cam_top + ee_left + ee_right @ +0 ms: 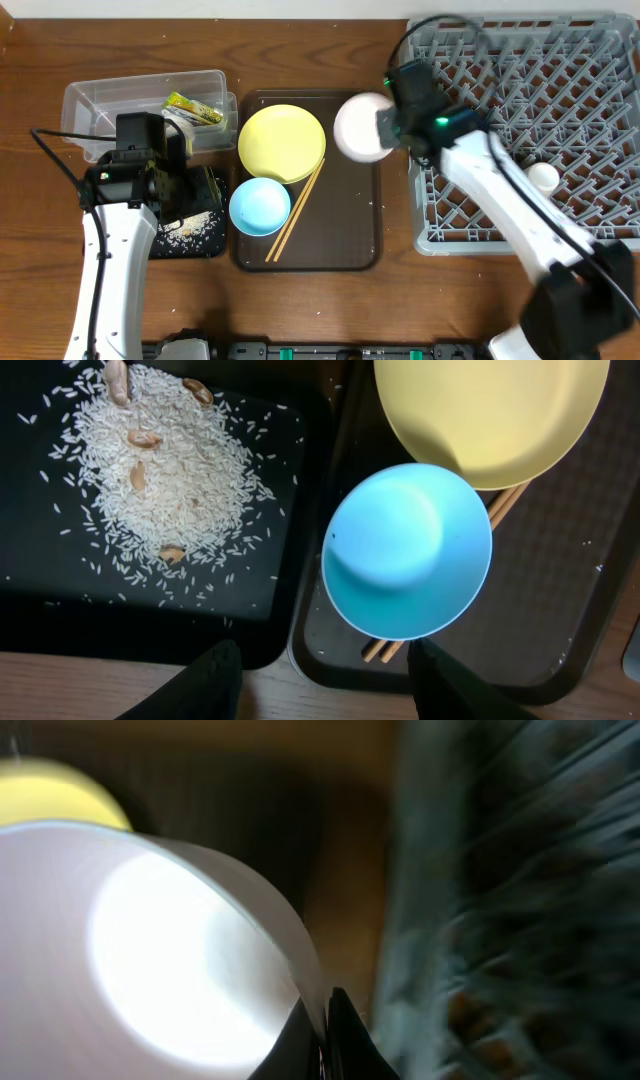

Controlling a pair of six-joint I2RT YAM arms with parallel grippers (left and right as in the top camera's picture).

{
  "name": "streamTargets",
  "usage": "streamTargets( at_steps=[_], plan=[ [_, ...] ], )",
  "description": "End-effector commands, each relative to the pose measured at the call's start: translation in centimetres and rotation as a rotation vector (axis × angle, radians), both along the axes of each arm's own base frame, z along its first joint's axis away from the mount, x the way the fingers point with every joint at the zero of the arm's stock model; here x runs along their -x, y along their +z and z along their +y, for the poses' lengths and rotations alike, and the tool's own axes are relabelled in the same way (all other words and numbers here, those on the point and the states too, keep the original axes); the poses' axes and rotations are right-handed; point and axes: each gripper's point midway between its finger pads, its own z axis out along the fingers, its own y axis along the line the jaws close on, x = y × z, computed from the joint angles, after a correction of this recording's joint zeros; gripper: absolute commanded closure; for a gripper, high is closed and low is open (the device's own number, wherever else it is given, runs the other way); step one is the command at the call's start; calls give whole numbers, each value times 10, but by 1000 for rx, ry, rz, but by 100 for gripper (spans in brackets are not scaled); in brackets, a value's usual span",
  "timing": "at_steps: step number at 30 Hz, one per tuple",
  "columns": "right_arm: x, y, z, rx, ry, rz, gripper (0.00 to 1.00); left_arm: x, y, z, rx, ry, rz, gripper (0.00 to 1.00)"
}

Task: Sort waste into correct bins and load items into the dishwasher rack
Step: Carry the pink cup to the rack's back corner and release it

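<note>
Wrapper lies in the tub, rice in the black tray. Right tool pinches the white bowl at the rack's nine o'clock. Left tool hangs half-open, empty. Plate, blue bowl and chopsticks await loading.

Right pincer clamped tight; left pincer hangs parted, pointing down.

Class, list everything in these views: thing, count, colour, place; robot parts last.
dishwasher rack: one, grey, right
cup: one, pale, in rack
white bowl: one, white, beside rack
serving tray: one, brown, centre
plate: one, yellow, on serving tray
blue bowl: one, blue, on serving tray
chopsticks: two, wooden, on serving tray
tub: one, clear, back left
wrapper: one, green-yellow, in tub
black tray: one, black, front left
rice: one heap, white, in black tray
left gripper: one, black, open above black tray
right gripper: one, black, shut on white bowl
</note>
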Motion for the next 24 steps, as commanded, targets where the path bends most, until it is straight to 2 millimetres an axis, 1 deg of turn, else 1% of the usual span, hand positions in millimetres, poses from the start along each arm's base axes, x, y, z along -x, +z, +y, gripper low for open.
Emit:
streamTargets(
  at_steps=[1,3,8,13,15,18,21,22,24],
  plan=[
    [-18,40,-41,175,-33,-155,99,1,2,3,-13,7,-4,43],
    [-30,57,-56,250,-40,-229,99,1,2,3,-13,7,-4,43],
    [-58,84,-79,378,-6,-358,99,1,2,3,-13,7,-4,43],
    [-87,115,-109,491,-3,-491,99,1,2,3,-13,7,-4,43],
    [-102,126,-121,608,39,-544,99,1,2,3,-13,7,-4,43],
    [-117,135,-131,732,78,-594,99,1,1,3,-13,7,-3,43],
    [-131,138,-136,798,87,-639,99,1,1,3,-11,10,-2,43],
    [-136,135,-135,809,110,-645,99,1,1,3,-11,10,-2,43],
    [-144,120,-130,845,197,-630,99,1,1,3,-12,10,-2,43]
  ],
)
